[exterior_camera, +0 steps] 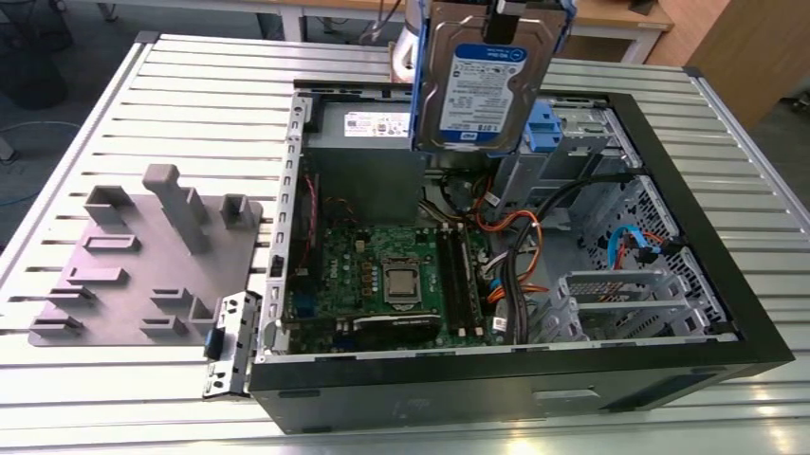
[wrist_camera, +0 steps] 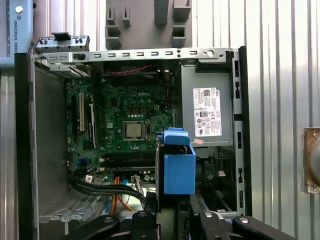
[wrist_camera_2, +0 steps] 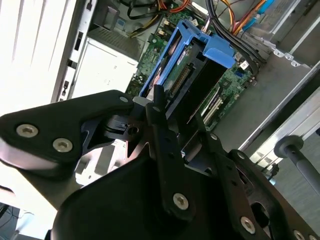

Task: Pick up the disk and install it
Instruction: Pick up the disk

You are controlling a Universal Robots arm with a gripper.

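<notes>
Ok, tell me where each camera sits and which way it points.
Exterior view: off the robot, high, looking down obliquely into the open case; the gripper shows above, holding the disk.
First wrist view: wrist-mounted, looking straight down past the disk at the motherboard; fingers show.
Second wrist view: wrist-mounted, behind the fingers, looking along the disk into the case.
Shared: all three show disk and motherboard.
</notes>
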